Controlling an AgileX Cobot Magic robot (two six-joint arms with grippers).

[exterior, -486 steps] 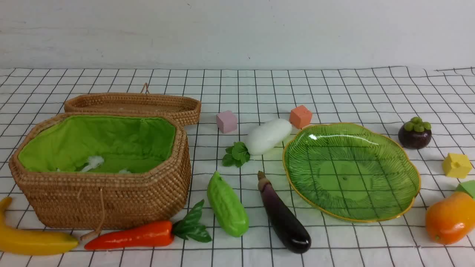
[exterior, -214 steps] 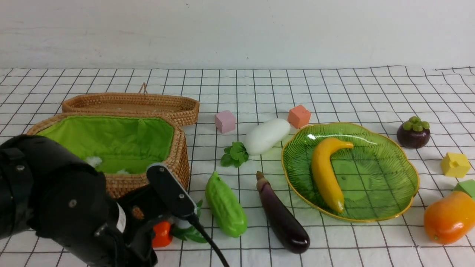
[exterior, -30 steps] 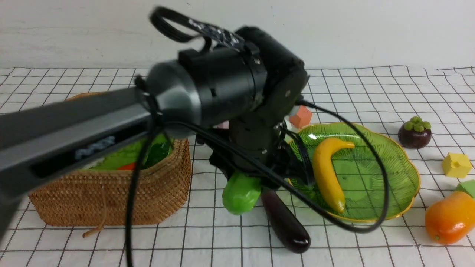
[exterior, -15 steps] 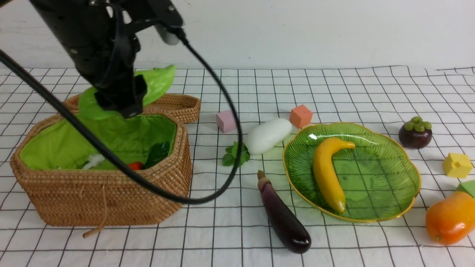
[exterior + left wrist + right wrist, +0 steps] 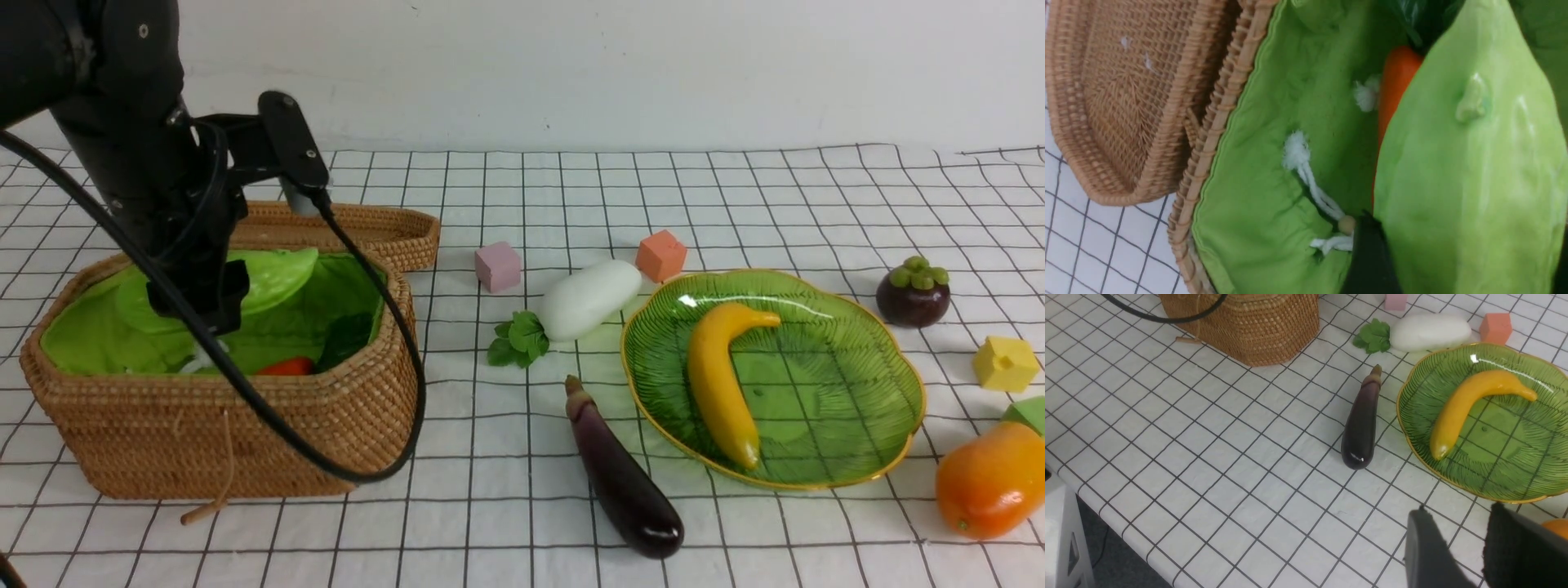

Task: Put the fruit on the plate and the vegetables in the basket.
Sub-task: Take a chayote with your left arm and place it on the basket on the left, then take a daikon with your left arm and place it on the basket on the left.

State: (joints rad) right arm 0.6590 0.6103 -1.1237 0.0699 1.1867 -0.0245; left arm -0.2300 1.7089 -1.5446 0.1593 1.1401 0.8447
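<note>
1. Lowered since half a second ago, the left gripper (image 5: 200, 306) now carries the gourd (image 5: 273, 276) down into the mouth of the basket (image 5: 245, 425) near the table's left edge; before, it hung above the rim.
2. It pinches the gourd, which sits tilted over the green lining, just above the carrot (image 5: 284, 367) lying inside.
3. The right gripper (image 5: 1457, 516) hovers near the front edge, jaws a little apart, holding nothing.
4. The banana (image 5: 718, 384) lies on the plate (image 5: 824, 408), toward its left edge.
5. The eggplant (image 5: 624, 482) and radish (image 5: 588, 298) lie between basket and plate.
6. The mangosteen (image 5: 912, 292) and mango (image 5: 988, 482) sit by the right edge, off the plate.
</note>
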